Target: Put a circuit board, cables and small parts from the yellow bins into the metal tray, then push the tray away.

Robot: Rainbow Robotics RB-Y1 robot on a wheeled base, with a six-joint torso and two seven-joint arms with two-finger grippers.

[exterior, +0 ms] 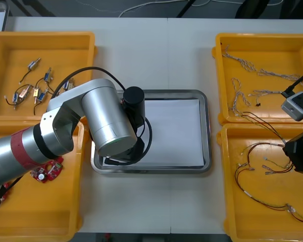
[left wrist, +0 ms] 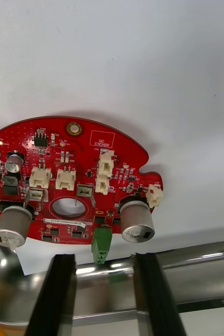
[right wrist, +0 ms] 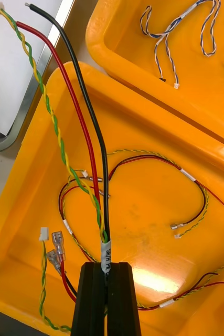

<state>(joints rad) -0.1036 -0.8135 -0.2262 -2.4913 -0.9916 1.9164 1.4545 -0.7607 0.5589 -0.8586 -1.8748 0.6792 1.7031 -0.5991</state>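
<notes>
A round red circuit board (left wrist: 75,178) lies flat on the white inside of the metal tray (exterior: 206,126). My left gripper (left wrist: 104,268) stands open over the tray's rim (left wrist: 195,257), with the board's green connector just beyond its fingertips. The left arm (exterior: 101,121) covers the tray's far left corner. My right gripper (right wrist: 109,265) is shut on a cable bundle (right wrist: 104,178) of black, red and twisted green-yellow wires above the near right yellow bin (exterior: 227,201). The bundle's free ends reach toward the tray's edge.
Another red circuit board (exterior: 46,171) sits in the near left bin. Small metal parts (exterior: 35,91) lie in the far left bin. Twisted blue and white cables (exterior: 242,91) lie in the far right bin. More red and yellow cables (exterior: 262,171) are under the right gripper.
</notes>
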